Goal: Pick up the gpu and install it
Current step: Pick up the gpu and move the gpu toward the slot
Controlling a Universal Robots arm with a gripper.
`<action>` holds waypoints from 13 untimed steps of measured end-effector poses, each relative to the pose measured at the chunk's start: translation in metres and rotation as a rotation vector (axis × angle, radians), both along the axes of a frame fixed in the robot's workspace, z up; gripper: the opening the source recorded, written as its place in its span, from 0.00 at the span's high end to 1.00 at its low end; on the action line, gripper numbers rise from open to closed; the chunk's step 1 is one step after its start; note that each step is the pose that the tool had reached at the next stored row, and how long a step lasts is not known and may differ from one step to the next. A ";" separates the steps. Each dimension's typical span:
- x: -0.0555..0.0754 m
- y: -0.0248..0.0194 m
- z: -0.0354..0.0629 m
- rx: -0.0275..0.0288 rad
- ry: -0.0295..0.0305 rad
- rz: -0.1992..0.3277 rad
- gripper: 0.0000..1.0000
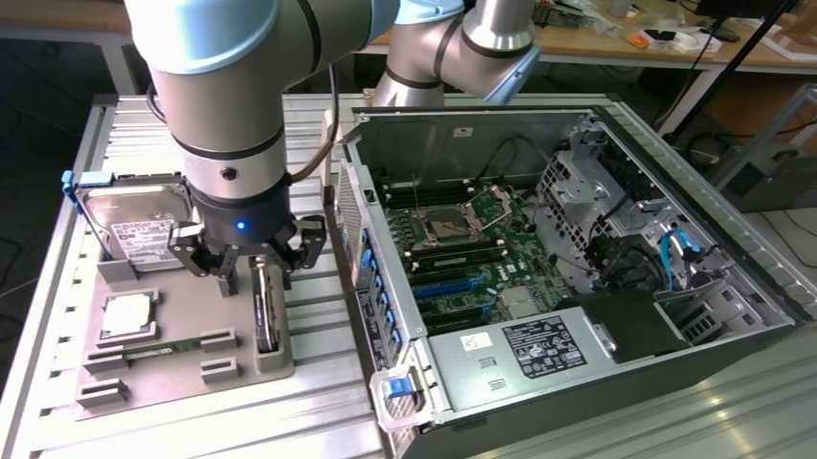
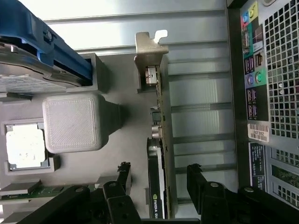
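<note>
The gpu (image 1: 266,320) stands on edge in a slot of the grey holder tray (image 1: 166,382), on the exterior view's left of the open computer case (image 1: 549,239). It is a thin dark card (image 2: 161,140) with a silver bracket (image 2: 150,56) at one end. My gripper (image 1: 255,273) hangs right over it, open. One finger (image 2: 124,175) is on each side of the card, the other finger (image 2: 196,175) a little farther off. Neither touches the card. The motherboard (image 1: 473,249) lies exposed inside the case.
The tray also carries a hard drive in a blue frame (image 1: 128,225), a square processor chip (image 1: 128,316) and a slim green memory stick (image 1: 166,346). A grey printed block (image 2: 72,123) rises beside the card. The case's rear panel (image 2: 271,93) stands close on the other side.
</note>
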State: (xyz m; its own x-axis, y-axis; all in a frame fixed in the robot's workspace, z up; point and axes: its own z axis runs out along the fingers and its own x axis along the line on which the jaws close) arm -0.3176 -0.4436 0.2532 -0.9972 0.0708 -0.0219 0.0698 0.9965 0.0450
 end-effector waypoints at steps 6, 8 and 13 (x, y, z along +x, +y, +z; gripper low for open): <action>0.001 0.0015 -0.0060 -0.0001 0.0000 0.001 0.40; 0.001 0.0017 -0.0077 -0.0001 0.0001 0.001 0.40; 0.001 0.0019 -0.0091 -0.0005 0.0001 0.001 0.40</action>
